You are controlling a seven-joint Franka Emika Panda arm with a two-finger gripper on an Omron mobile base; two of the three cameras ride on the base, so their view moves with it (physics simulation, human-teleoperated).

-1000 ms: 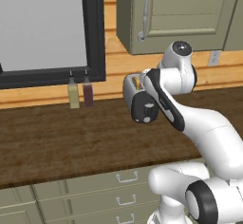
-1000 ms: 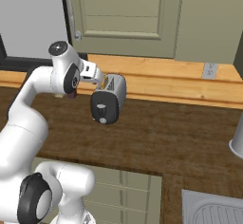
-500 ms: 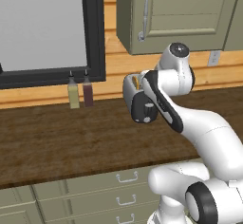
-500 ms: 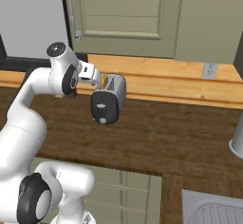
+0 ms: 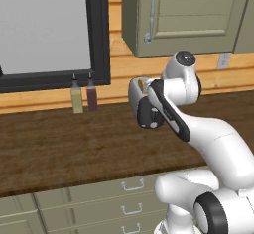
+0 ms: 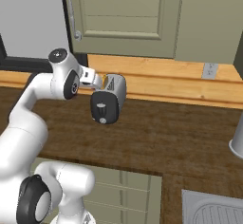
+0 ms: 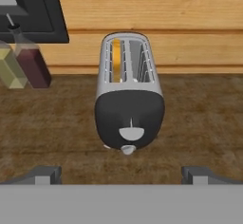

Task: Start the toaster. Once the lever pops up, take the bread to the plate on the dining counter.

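Fingers [image 7: 47, 174] of the gripper [image 7: 121, 175] rise as two small dark tips at the bottom of the hand view, spread wide apart with nothing between them, hanging short of the small rounded silver-grey two-slot toaster [image 7: 129, 92]. The toaster stands on the dark brown wood-grain counter [image 7: 199, 104] near its back edge, close to the pale plank wall, its black end panel turned toward the hand. On that panel a thin vertical slot runs above the small lever tab [image 7: 131, 133], and the round knob [image 7: 127, 149] sits just under it at the panel's bottom edge. A strip of orange-tan bread [image 7: 116, 60] shows down inside the left slot; the right slot looks dark.

From the right base view the white arm reaches in from the left and its hand hangs just beside the top of the toaster [image 6: 109, 99], on the toaster's left. From the left base view the arm's forearm crosses in front of the toaster [image 5: 141, 106], hiding much of it.

Two small bottles, one pale olive-yellow [image 5: 76, 98] and one dark red-brown [image 5: 92, 95], stand side by side at the back edge of the counter below the black window frame [image 5: 98, 34], well to the left of the toaster. An olive cabinet door [image 6: 121, 16] with a metal handle hangs above.
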